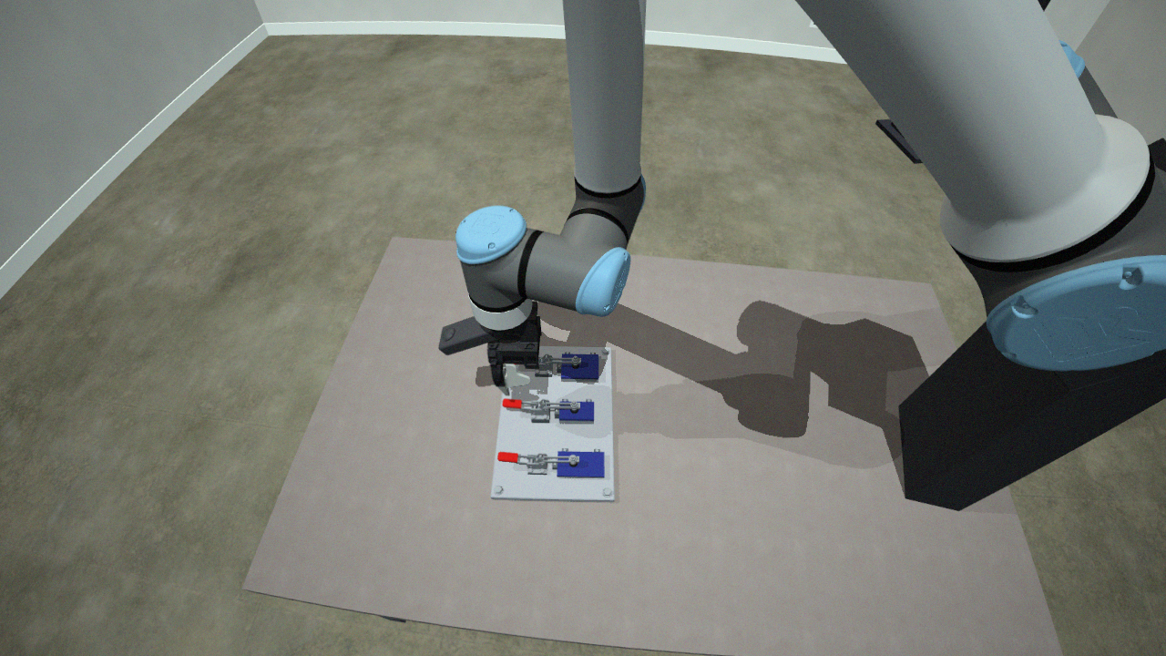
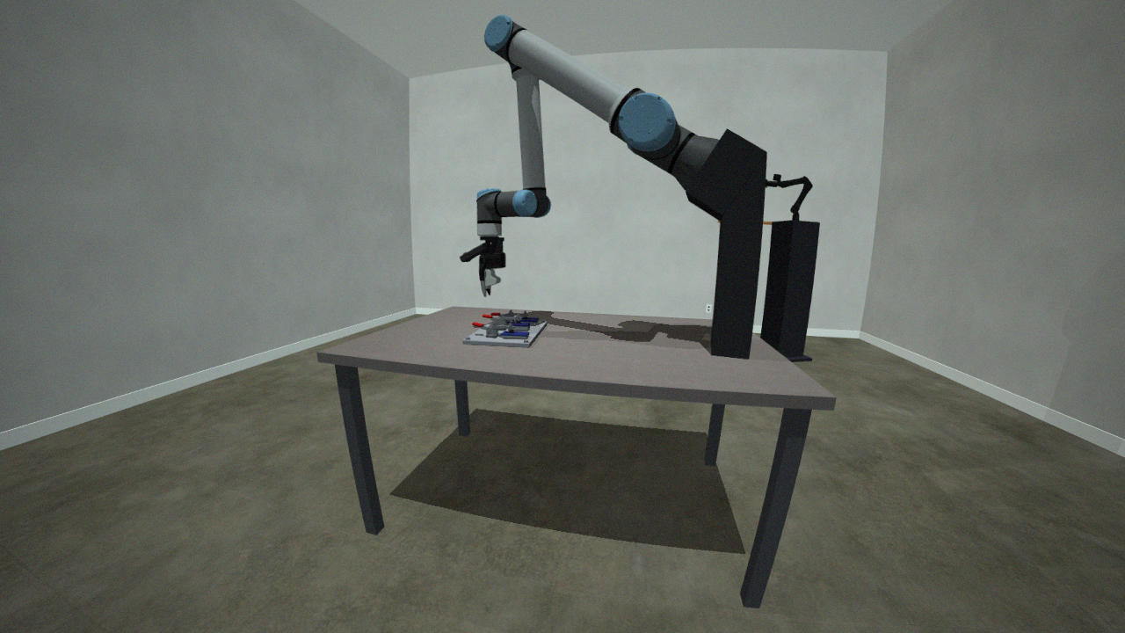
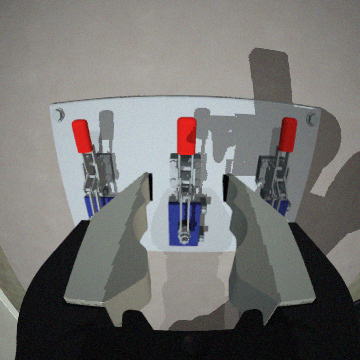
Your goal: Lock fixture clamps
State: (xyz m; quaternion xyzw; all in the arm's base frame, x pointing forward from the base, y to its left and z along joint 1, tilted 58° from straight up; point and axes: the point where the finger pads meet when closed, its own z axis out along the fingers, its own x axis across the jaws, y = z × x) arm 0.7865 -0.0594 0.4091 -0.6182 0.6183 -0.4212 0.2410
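Across the bottom of the wrist view, the gripper (image 3: pixel 186 240) frames the scene with its two grey fingers partly apart and nothing between them. Just beyond their tips, in the middle of the frame, sits the middle clamp (image 3: pixel 185 200), its blue part (image 3: pixel 176 222) nearest and its red handle (image 3: pixel 186 135) pointing toward the top of the frame. To its left and right stand the left clamp (image 3: pixel 95 175) and the right clamp (image 3: pixel 277 175), each with a red grip, all three on the pale fixture plate (image 3: pixel 145 125) that fills the centre of the frame. In the exterior view the plate lies left of centre on the table (image 2: pixel 629 369), and the gripper hangs well above it.

The step in hand looks like an approach to one handle. To do it well, I judge the fingertips should come down onto the red grip near its free end, where leverage is best, and press along the handle's arc rather than straight down. Push through the stiff point until the handle stops, then check that the bar lies flat on the blue part, since none of the three can be confirmed locked from here.
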